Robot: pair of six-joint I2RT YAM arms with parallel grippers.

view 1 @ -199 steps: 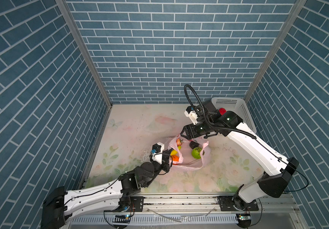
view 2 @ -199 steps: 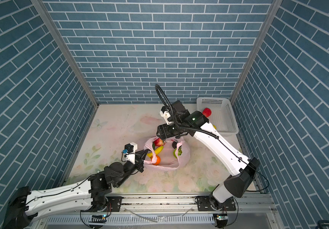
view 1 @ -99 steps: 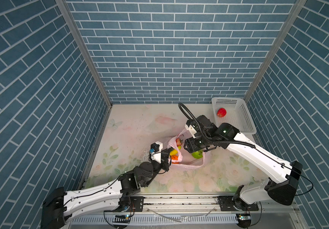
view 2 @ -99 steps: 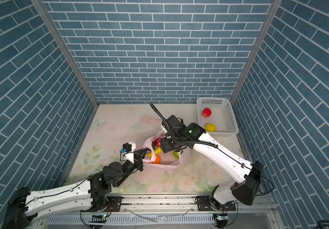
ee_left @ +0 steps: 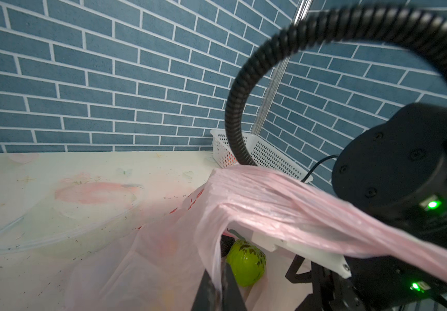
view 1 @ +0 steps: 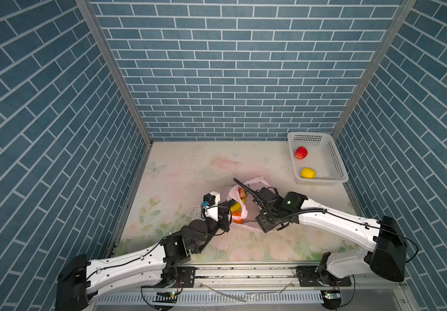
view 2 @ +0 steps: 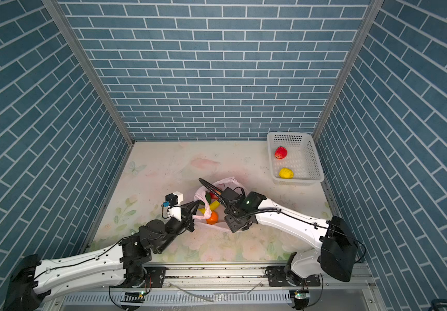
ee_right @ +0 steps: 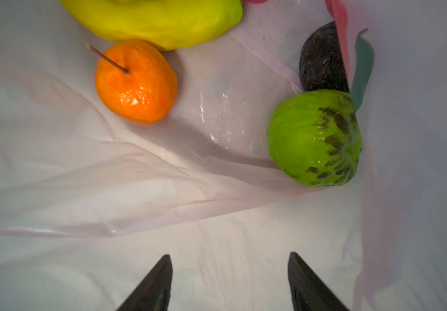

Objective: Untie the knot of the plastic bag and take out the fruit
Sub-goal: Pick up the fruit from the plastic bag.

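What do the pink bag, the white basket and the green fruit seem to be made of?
The plastic bag: thin translucent film, glossy; it creases and lets light through. The basket: rigid white plastic, probably moulded; even rows of holes. The green fruit: likely painted plastic or foam, glossy; sharp highlights.

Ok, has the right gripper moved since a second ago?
Yes. The right gripper has swung away from the white basket, toward the front rail, and come down into the plastic bag.
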